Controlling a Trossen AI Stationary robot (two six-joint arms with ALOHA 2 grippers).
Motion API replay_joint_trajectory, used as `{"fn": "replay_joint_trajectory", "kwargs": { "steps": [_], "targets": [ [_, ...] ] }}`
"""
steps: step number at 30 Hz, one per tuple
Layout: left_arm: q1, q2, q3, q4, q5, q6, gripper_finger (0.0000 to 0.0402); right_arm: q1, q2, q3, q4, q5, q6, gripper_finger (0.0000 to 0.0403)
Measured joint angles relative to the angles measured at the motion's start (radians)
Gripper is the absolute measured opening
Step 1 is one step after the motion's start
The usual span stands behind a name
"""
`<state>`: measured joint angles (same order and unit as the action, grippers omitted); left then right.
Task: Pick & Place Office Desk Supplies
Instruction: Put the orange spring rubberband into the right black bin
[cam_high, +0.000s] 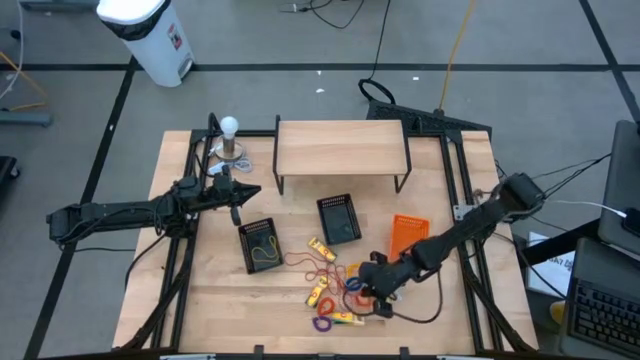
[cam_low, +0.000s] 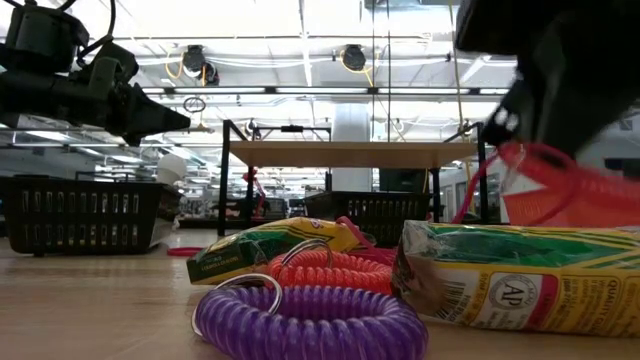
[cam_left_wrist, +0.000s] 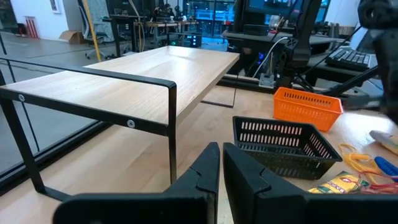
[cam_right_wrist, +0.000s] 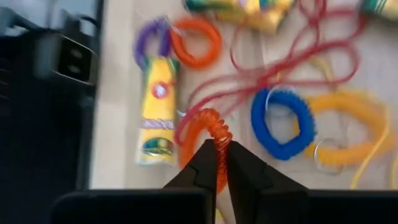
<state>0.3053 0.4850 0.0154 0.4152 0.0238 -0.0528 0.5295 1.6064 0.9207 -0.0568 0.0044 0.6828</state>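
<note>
Right gripper (cam_right_wrist: 217, 163) low over the pile of supplies at the table's near edge, fingers clamped on an orange coil loop (cam_right_wrist: 211, 127), beside a blue coil loop (cam_right_wrist: 283, 124) and yellow packet (cam_right_wrist: 157, 112). Left gripper (cam_left_wrist: 219, 168) pinched together, empty, hovering near the wooden shelf (cam_left_wrist: 124, 78).

On the table stood three baskets: two black (cam_high: 339, 218) (cam_high: 259, 243) and one orange (cam_high: 407, 236). One wooden shelf (cam_high: 340, 148) and one ball-topped stand (cam_high: 230, 137) stood behind them. Yellow packets (cam_high: 321, 248) numbered about four. Coiled loops (some overlapped, so the count was rough) numbered about five, including one purple (cam_low: 310, 322) and one blue (cam_right_wrist: 283, 123).
</note>
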Motion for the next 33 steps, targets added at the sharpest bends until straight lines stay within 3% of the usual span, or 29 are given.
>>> {"fn": "replay_joint_trajectory", "kwargs": {
  "steps": [5,12,20,26,33],
  "targets": [
    [0.0,0.0,0.0,0.001,0.0,0.001,0.0024,-0.016,-0.135,0.001,-0.021,0.021,-0.073,0.0008],
    [0.0,0.0,0.0,0.006,0.0,0.047,0.0024,-0.063,-0.287,0.002,-0.259,0.076,-0.129,0.0008],
    [0.0,0.0,0.0,0.006,-0.003,0.086,0.0024,-0.07,-0.211,0.002,-0.431,0.127,-0.225,0.0008],
    [0.0,0.0,0.0,0.006,-0.084,0.108,0.0024,-0.035,-0.132,0.038,-0.473,0.228,-0.349,0.0008],
    [0.0,0.0,0.0,0.007,-0.104,0.111,0.0024,-0.074,-0.257,0.077,-0.406,0.234,-0.484,0.0008]
  ]
}}
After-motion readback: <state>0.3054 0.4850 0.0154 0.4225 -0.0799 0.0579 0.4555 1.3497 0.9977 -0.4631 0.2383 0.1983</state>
